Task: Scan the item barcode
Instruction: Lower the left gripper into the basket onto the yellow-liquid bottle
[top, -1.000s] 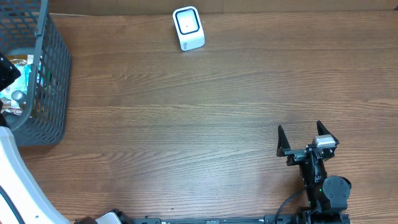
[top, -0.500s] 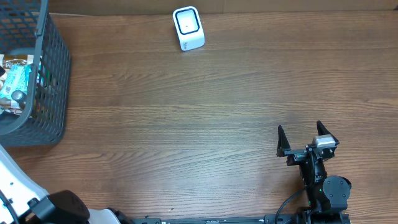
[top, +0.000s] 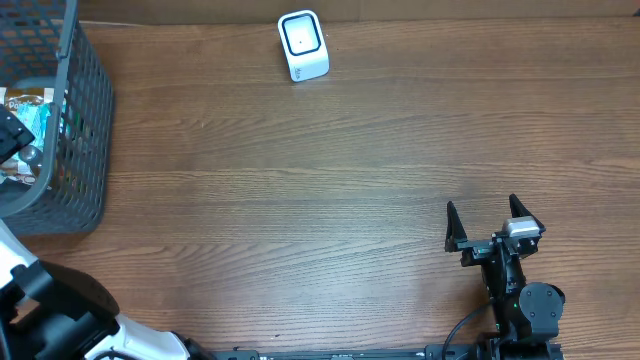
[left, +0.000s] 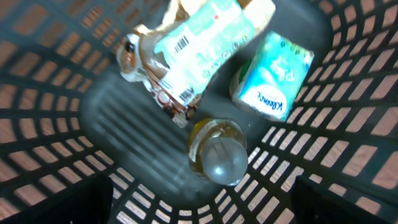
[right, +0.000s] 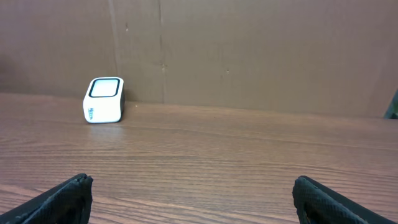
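The small pale blue and white tissue pack (left: 273, 78) in the dark grey plastic mesh basket (left: 37, 93) carries blue script that appears to read "Kleenex". The crinkled pale green and white packet (left: 199, 43) shows two barcodes, its digits and fine print too blurred to read. The white box-shaped scanner (right: 104, 102) bears a small illegible mark on its front.

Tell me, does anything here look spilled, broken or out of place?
Nothing stands out. The scanner sits alone near the far edge of the table. In the basket, a packet, a tissue pack and a bottle are piled loosely, but none looks torn or leaking.
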